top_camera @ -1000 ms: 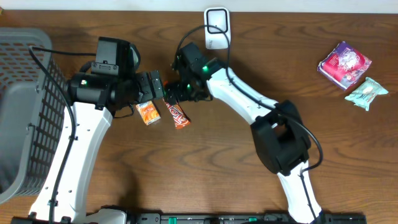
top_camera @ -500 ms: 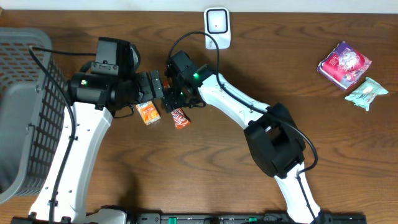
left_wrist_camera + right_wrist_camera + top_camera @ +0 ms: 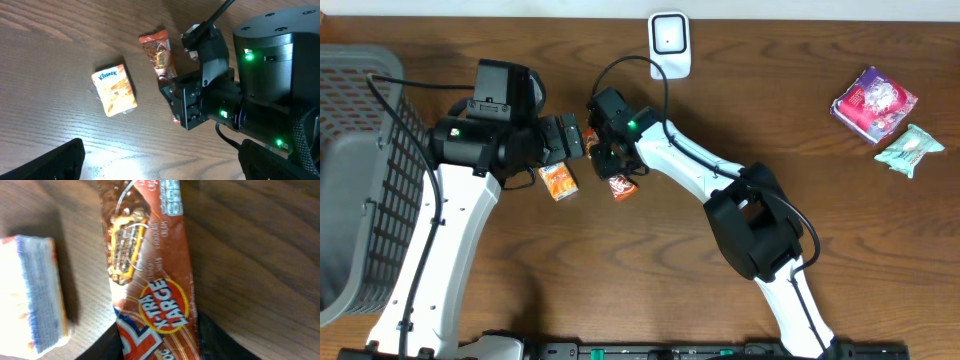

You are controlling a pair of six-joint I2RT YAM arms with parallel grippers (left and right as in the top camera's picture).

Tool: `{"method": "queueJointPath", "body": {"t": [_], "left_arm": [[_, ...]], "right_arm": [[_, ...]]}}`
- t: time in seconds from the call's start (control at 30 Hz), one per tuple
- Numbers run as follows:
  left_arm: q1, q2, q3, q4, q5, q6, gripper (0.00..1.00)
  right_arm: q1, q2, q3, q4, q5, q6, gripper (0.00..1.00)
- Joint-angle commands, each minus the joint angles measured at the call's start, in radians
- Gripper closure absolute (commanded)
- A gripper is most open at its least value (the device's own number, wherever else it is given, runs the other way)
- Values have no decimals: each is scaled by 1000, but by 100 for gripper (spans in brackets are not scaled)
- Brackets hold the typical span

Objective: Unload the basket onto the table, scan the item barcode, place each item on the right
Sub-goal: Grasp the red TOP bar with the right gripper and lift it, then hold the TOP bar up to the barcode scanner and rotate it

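Right end effector (image 3: 616, 172) dropped onto chocolate bar (image 3: 150, 280), pinching its edges; left end effector (image 3: 160, 161) spread.

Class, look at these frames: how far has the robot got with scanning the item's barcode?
Done: the right gripper is down at the chocolate bar. In hand: its jaws press both sides of the bar, which lies on the table. Left: lift it and present its barcode to the white scanner at the far edge.

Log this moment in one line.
left gripper open, empty | right gripper shut on candy bar | tissue pack beside it | nothing at scanner
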Motion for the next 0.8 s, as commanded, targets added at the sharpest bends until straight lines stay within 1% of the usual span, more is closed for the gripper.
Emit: {"method": "queueJointPath", "body": {"t": [0.0,0.03,0.17,0.23,0.3,0.33,0.4,0.43,0.53,0.63,0.77], "left_arm": [[2,3,5,-3,-7,6,2],[2,3,5,-3,-7,6,2],[2,3,5,-3,-6,6,2],[2,3,5,-3,-6,6,2],[2,3,5,-3,-7,6,2],[2,3,5,-3,-6,6,2],[2,3,5,-3,-6,6,2],[2,3,5,-3,-7,6,2],[2,3,5,-3,-7,6,2],[2,3,5,-3,-7,6,2],[2,3,5,-3,-7,6,2]], "right_arm": [[-27,32,8,-17,93,1,70],[-40,32,12,-27,100,1,77],[-96,32,30,-66,103,1,86],[-123,32,45,-99,99,1,89],[-153,32,62,-142,99,1,89],[-164,32,69,-161,98,1,91],[-182,32,84,-199,93,0,99],[-190,32,97,-221,74,0,99],[-218,32,159,-281,-80,-42,99],[-253,32,239,-332,-243,-44,99],[-314,32,342,-366,-527,-43,98]]}}
